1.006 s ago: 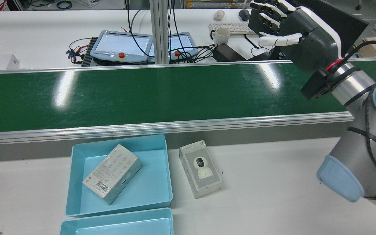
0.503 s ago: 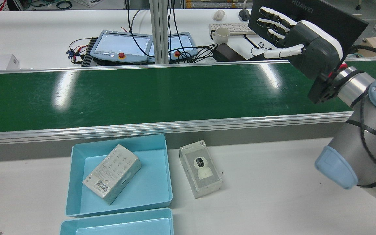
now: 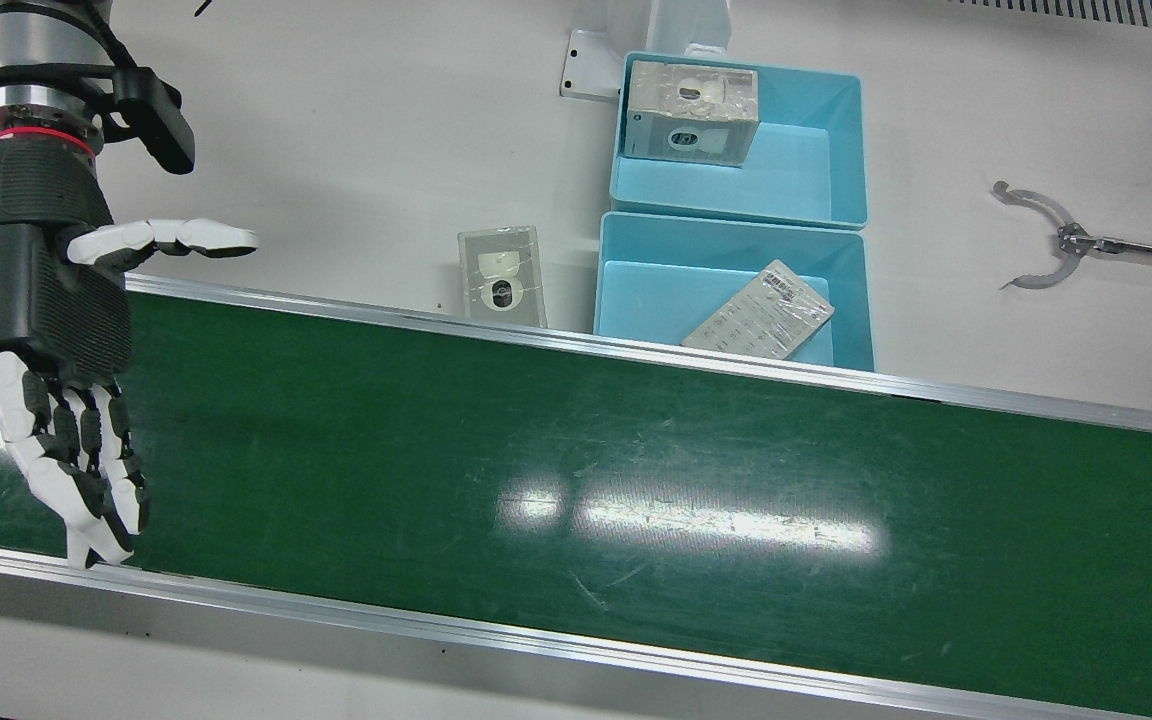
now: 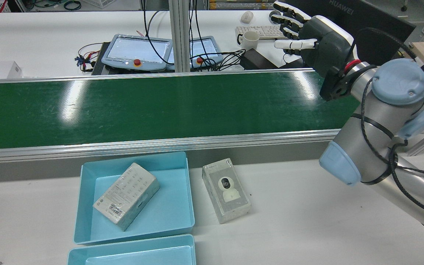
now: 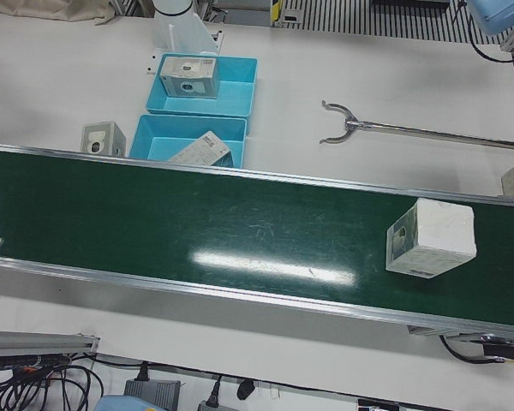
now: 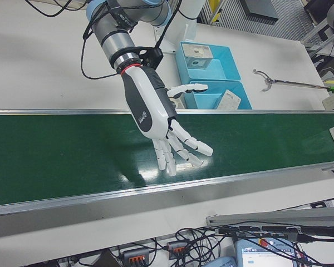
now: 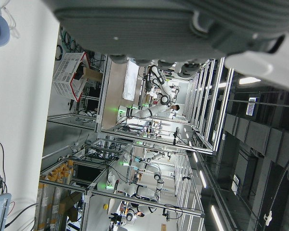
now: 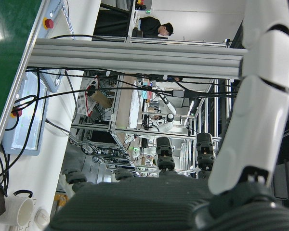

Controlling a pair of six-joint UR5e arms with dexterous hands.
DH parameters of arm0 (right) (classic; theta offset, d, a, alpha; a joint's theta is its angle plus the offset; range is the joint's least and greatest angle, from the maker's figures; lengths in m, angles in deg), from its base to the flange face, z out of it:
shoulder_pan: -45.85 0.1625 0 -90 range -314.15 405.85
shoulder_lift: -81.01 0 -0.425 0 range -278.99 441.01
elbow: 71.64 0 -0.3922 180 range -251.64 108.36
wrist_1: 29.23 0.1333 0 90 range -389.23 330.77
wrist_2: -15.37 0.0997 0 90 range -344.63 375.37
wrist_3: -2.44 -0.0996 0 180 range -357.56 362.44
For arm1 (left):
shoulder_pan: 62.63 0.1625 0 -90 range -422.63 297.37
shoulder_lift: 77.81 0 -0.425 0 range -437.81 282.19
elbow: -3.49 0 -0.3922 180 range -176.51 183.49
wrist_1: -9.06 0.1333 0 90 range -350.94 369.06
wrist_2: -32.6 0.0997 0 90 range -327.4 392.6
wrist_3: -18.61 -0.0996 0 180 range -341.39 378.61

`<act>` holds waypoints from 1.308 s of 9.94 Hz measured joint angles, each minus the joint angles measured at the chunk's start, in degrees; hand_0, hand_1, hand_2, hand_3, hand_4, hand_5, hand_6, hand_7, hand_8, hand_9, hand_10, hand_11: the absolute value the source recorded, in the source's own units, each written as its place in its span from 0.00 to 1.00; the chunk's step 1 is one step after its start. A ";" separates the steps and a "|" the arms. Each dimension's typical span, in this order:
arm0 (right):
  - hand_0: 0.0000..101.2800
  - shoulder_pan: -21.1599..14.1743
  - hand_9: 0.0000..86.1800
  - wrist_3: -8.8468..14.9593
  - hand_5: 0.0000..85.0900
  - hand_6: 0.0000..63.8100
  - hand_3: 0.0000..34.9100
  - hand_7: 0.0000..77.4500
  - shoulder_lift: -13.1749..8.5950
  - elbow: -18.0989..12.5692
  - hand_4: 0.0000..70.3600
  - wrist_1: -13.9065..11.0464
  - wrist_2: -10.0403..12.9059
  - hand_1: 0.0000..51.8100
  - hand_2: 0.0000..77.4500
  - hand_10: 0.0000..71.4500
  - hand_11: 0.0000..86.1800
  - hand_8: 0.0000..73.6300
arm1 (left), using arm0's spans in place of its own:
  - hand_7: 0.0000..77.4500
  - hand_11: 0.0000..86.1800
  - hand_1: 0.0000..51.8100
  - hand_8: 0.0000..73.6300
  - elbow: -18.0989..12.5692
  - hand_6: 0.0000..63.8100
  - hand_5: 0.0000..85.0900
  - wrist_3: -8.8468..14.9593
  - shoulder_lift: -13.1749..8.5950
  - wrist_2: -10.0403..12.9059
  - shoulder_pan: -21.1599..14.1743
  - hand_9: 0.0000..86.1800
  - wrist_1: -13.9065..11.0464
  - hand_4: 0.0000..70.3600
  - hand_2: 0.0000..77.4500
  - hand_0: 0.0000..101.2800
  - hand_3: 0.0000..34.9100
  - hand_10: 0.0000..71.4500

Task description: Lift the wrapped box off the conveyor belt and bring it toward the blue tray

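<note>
Right robot hand hangs over one end of the belt, fingers spread wide and holding nothing; of the left robot hand I can see only the underside in its own camera, so I cannot tell how its fingers stand. Far down the belt at the other end sits the wrapped box, well apart from the two blue trays on the table, each with a box inside.

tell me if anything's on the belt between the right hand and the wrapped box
Nothing visible. The right hand hovers open over one end of the belt; the wrapped box sits at the far end, with only bare green belt showing between.
</note>
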 joint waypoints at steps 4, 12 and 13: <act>0.42 -1.04 0.02 -1.57 0.16 0.00 0.86 0.19 -1.11 1.43 0.12 0.24 0.42 0.22 0.20 0.02 0.06 0.00 | 0.01 0.00 0.00 0.00 0.00 0.00 0.01 0.00 0.00 0.00 0.00 0.01 0.00 0.00 0.01 0.00 0.00 0.01; 0.42 -1.28 0.02 -1.71 0.16 0.00 0.86 0.17 1.96 -0.69 0.12 0.34 0.62 0.22 0.20 0.04 0.06 0.00 | 0.01 0.00 0.00 0.01 0.00 0.00 0.01 0.00 0.00 0.00 0.00 0.00 0.00 0.00 0.01 0.00 0.00 0.01; 0.42 -1.02 0.02 -1.71 0.16 0.00 0.86 0.17 1.93 -0.59 0.12 0.33 0.63 0.22 0.21 0.04 0.06 0.00 | 0.01 0.00 0.00 0.01 0.00 0.00 0.01 0.00 0.00 0.00 0.00 0.00 0.00 0.00 0.01 0.00 0.00 0.01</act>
